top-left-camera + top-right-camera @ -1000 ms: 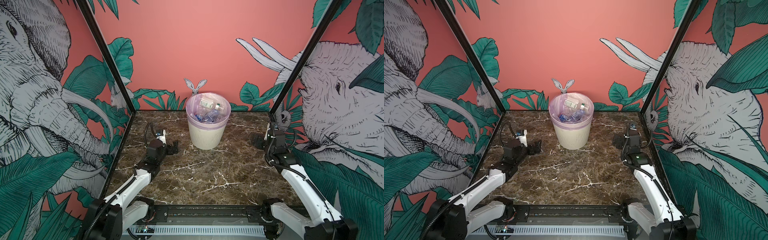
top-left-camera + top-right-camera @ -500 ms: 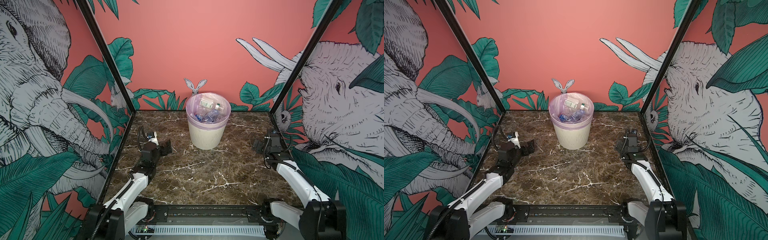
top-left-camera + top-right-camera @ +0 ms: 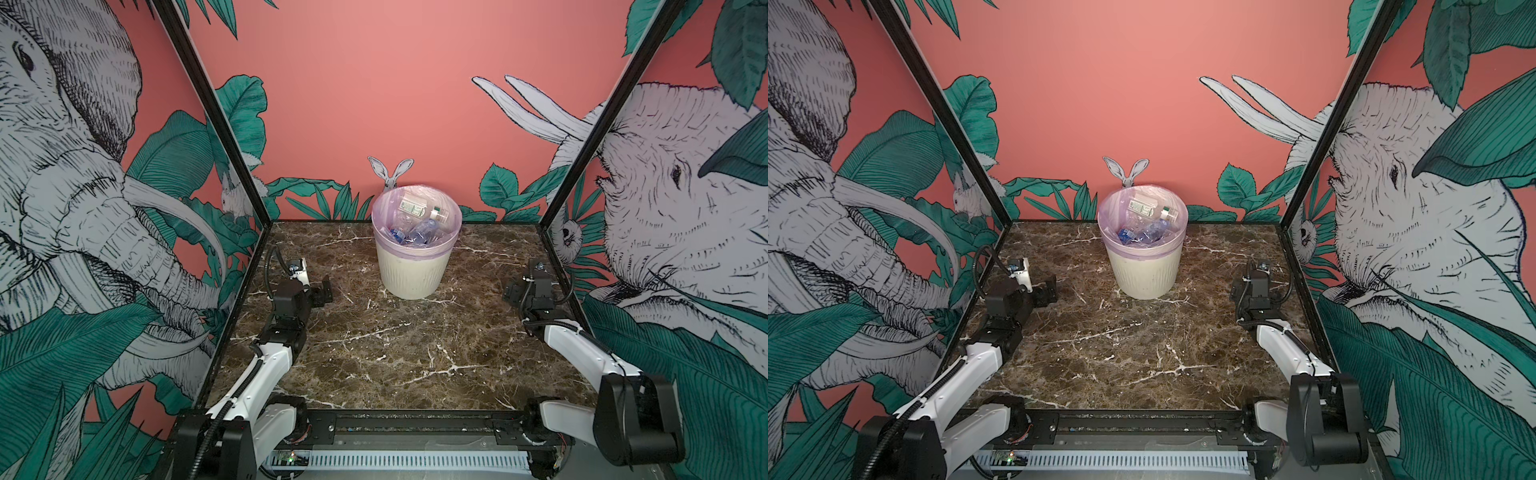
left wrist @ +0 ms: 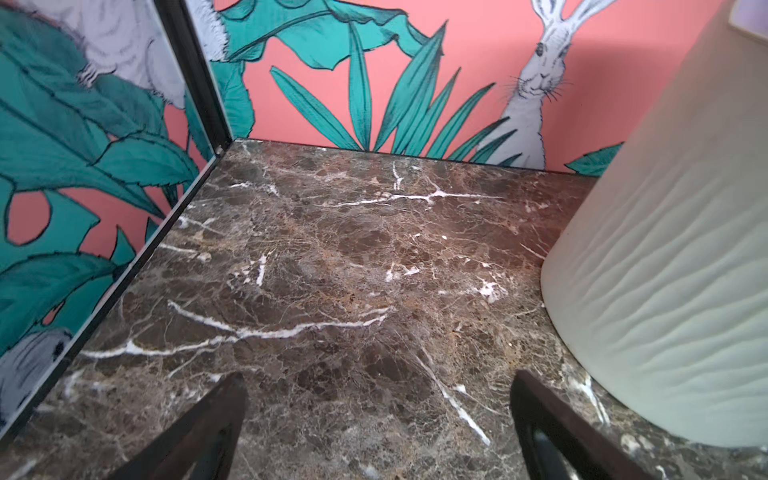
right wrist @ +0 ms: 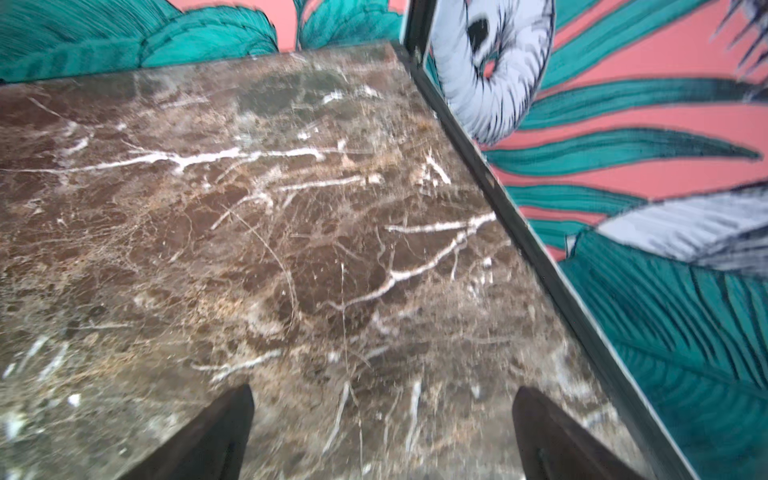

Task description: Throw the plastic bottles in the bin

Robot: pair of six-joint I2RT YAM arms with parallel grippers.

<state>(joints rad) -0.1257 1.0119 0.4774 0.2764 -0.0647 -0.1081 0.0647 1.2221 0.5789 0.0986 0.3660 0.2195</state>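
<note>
Several plastic bottles, hard to count, sit in the bin near the far edge of the desk, left gripper and right gripper both spread wide, empty.

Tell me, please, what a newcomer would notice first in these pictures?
The cream bin with a lilac liner stands at the back middle of the marble table, plastic bottles piled inside. Elephant murals cover the side walls. The left end effector and right end effector are open, empty, at either side.
</note>
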